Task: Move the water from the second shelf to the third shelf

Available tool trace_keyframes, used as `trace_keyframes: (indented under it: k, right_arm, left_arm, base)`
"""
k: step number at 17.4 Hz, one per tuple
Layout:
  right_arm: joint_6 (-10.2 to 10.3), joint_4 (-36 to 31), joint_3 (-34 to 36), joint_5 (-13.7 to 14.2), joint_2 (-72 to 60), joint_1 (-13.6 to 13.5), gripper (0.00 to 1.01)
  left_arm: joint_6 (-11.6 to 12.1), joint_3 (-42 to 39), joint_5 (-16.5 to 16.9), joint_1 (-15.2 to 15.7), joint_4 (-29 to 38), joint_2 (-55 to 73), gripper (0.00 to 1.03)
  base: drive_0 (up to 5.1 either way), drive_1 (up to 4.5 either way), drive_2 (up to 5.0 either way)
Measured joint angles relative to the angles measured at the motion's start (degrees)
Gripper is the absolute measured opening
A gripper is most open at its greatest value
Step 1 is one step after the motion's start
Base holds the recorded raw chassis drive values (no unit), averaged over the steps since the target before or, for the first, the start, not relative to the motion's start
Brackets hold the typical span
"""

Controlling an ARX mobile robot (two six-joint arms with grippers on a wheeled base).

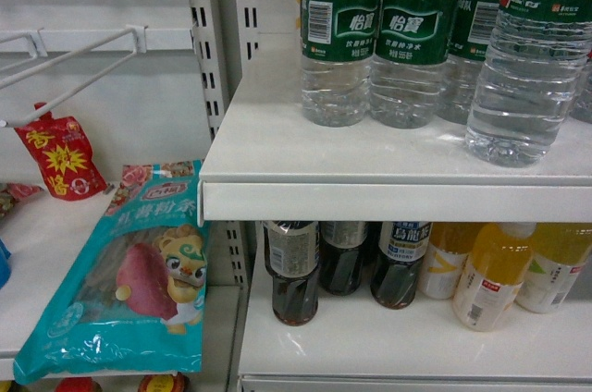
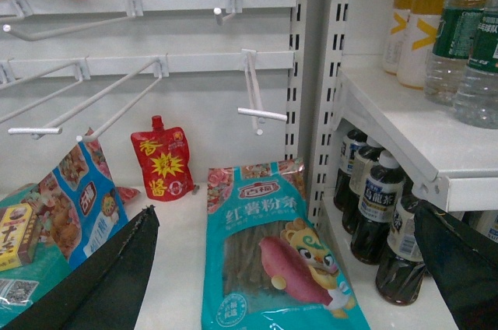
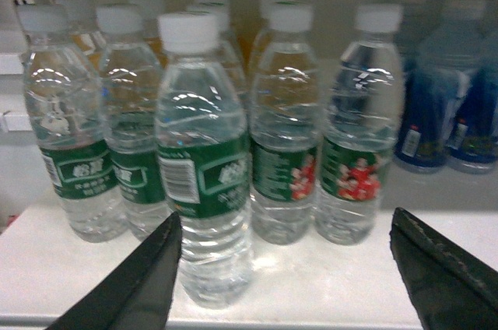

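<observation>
Because the right gripper stands wide and empty at the bottom of the frame, facing the front water bottle left of centre on the shelf, a misaimed closing finger could topple its close-packed neighbours.

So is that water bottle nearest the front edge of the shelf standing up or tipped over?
Upright. The front water bottle stands on its base on the white shelf, white cap on top, ahead of the others.
</observation>
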State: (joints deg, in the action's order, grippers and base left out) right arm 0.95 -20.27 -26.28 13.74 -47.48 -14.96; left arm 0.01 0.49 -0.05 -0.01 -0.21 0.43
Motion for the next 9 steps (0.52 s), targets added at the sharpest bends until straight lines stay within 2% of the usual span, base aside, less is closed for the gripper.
trace_keyframes:
  k: [2,4,5,7,8,9]
  right_arm:
    - [-0.4,4.1,6.1,-2.9,9.2,4.4,0.62]
    - [-0.6,13.7,12.8,-12.4,23.4,14.0,0.35]
    - [-0.6,16.3,14.2,-12.7,28.3,15.5,0.26]
    - [-0.7,15.4,16.2,-13.7,34.0,15.0,0.01]
    - [-0.8,15.6,17.8,-13.7,34.6,15.0,0.02]
    - [-0.8,19.1,18.5,-13.7,36.6,15.0,0.02]
  left_arm:
    - [0.0,0.0,0.0,0.0,0.0,0.0,0.98]
    - [0.0,0.0,0.0,0.0,0.0,0.0,0.98]
    - [0.0,0.0,0.0,0.0,0.0,0.0,0.98]
    - [0.0,0.0,0.0,0.0,0.0,0.0,0.98]
    - [0.0,0.0,0.0,0.0,0.0,0.0,0.98]
    - [0.0,0.0,0.0,0.0,0.0,0.0,0.98]
  base:
    - [0.0,0.00,0.0]
    - [0.0,0.00,0.0]
    - [0.0,0.00,0.0]
    - [0.0,0.00,0.0]
    - [0.0,0.00,0.0]
    - [0.0,0.00,0.0]
